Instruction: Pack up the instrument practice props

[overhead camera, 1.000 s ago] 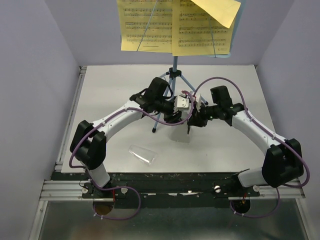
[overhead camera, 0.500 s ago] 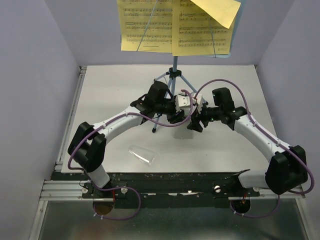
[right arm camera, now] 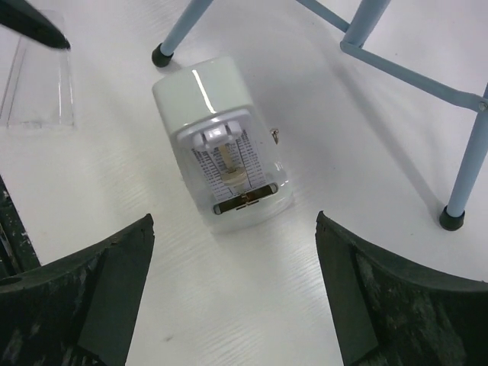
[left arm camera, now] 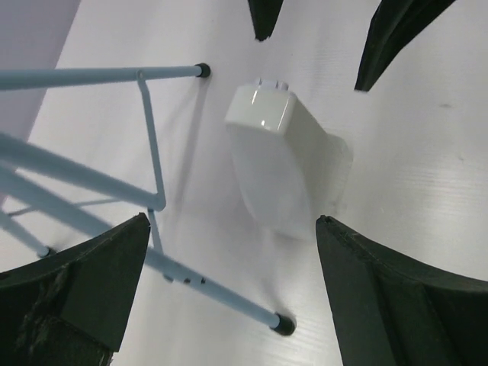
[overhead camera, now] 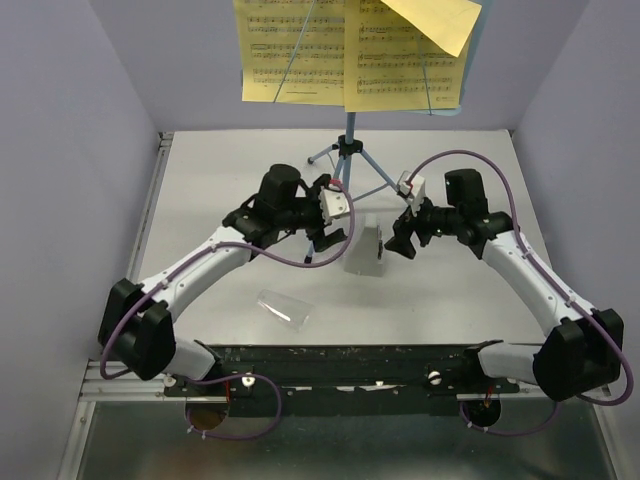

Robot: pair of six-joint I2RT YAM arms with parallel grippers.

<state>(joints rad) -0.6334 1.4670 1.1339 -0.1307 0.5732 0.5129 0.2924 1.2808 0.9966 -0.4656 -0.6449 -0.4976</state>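
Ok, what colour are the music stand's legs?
The music stand legs are light blue, with black feet; right wrist view shows it best.

Left arm (overhead camera: 198, 267), right arm (overhead camera: 524, 270) pulled apart; white metronome (overhead camera: 365, 250) uncovered.

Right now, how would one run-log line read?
left end effector: open, empty | right end effector: open, empty | metronome: standing between them | clear cover: lying apart

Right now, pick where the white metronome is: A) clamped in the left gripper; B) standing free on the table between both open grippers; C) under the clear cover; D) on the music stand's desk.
B: the metronome stands alone on the table, left gripper and right gripper open beside it.
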